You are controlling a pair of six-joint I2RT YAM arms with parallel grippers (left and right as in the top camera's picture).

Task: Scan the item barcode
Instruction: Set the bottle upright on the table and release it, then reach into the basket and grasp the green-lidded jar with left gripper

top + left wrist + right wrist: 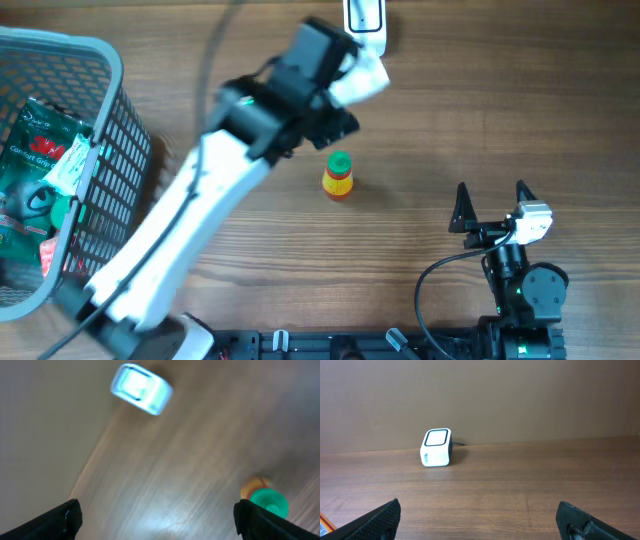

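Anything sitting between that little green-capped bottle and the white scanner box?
Nothing visible on the wooden table between the small yellow-and-red green-capped bottle and the white box-shaped scanner. Only the left end effector hangs open above that stretch.

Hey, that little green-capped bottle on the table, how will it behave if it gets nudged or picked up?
The green-capped bottle appears to stand upright on a small base, so a sideways push would probably tip it. Its round body would likely roll once down. It looks small and rigid, so probably light to lift.
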